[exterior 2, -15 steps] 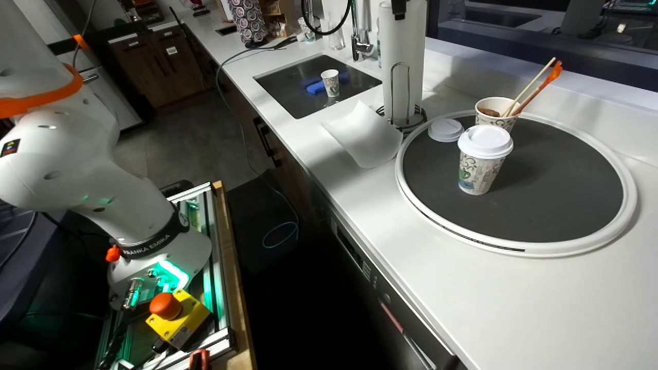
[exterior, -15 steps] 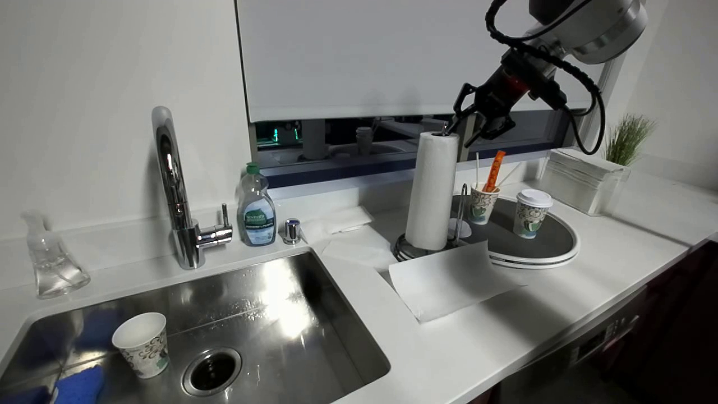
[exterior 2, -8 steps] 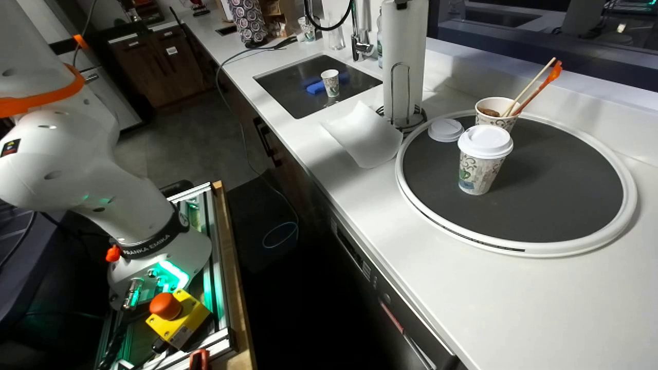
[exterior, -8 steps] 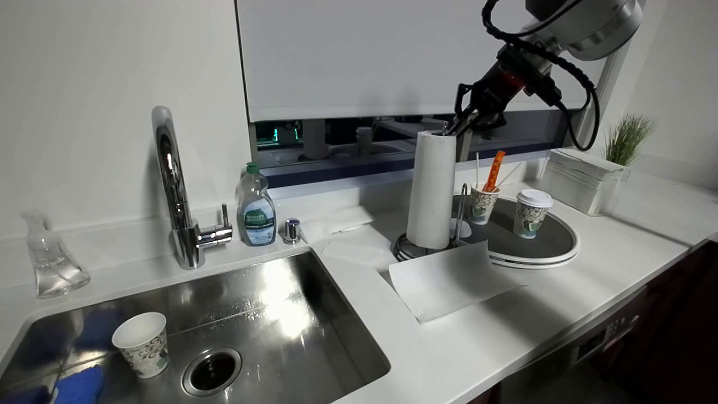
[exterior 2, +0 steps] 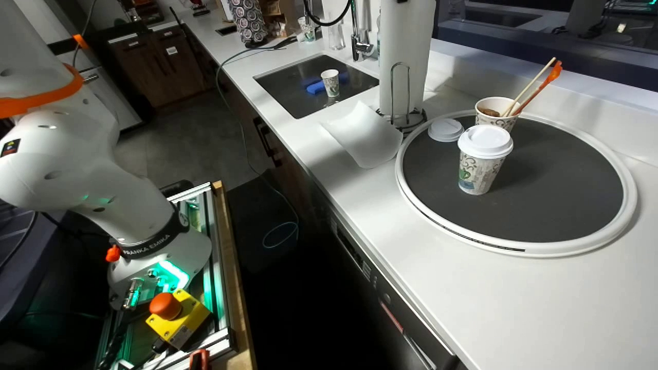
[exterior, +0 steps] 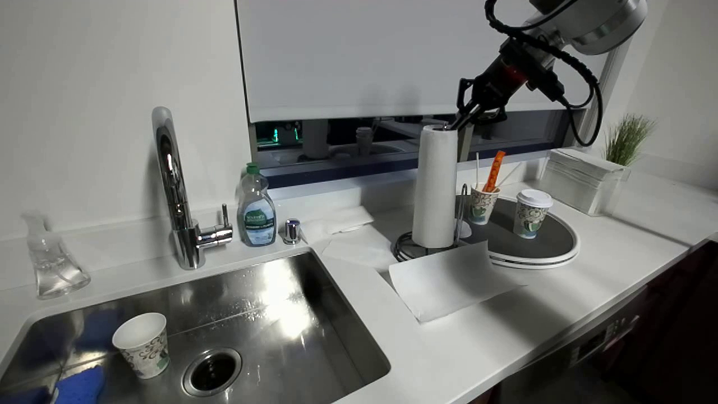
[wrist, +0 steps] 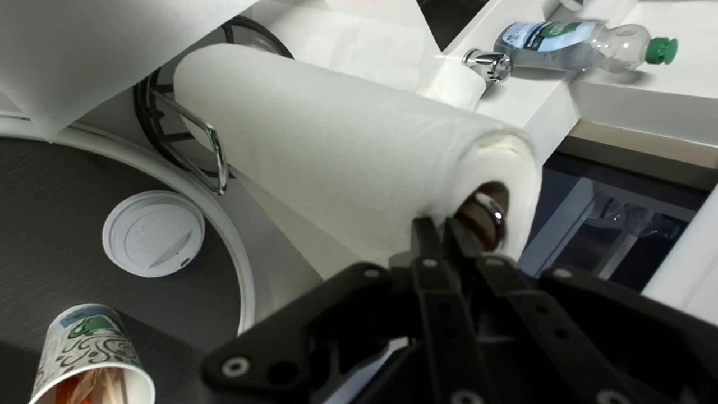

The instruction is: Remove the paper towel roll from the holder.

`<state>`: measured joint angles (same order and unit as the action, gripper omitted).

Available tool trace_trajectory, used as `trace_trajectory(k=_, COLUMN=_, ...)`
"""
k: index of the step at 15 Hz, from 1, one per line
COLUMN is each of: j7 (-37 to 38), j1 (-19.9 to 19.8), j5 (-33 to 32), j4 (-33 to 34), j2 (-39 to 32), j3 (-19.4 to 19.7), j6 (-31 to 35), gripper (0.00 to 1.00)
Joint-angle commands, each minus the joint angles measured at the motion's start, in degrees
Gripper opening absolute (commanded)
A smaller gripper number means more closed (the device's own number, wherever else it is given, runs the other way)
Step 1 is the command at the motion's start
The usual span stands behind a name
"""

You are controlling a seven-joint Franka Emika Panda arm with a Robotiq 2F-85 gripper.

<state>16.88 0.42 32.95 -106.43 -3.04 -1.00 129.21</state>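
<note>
The paper towel roll (exterior: pixel 435 188) is a tall white cylinder standing nearly upright on the holder (exterior: pixel 400 248). It also shows in an exterior view (exterior 2: pixel 420 56), its top cut off. The holder's dark base ring (exterior 2: pixel 422 119) and chrome side wire (exterior 2: pixel 392 92) stand around the roll's bottom. My gripper (exterior: pixel 455 124) is shut on the roll's top rim. In the wrist view the gripper (wrist: pixel 436 221) has one finger in the core and one outside, pinching the paper wall. The chrome loop of the holder's post (wrist: pixel 493 212) is still inside the core.
A loose paper sheet (exterior: pixel 449 280) lies before the holder. A round dark tray (exterior 2: pixel 540 195) with a lidded cup (exterior 2: pixel 482 164), a cup of stirrers (exterior 2: pixel 493 115) and a lid (exterior 2: pixel 445 129) is beside it. The sink (exterior: pixel 269 320) and soap bottle (exterior: pixel 259 216) are on the opposite side.
My gripper was open at the roll's top a second ago, then shut on its rim. Since then gripper and roll have risen slightly, the roll shifting a little. The holder has not moved.
</note>
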Motion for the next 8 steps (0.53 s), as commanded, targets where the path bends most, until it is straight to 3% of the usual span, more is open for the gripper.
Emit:
trace_trajectory(k=1, j7=-0.87, j1=0.05, j5=-0.53, j4=-0.98, j2=3.81, j3=0.06, j6=0.64, gripper=0.01)
trace_trajectory(k=8, j7=-0.10, j1=-0.28, j5=-5.58, j4=1.52, j2=9.11, j3=0.60, j6=-0.26, gripper=0.00)
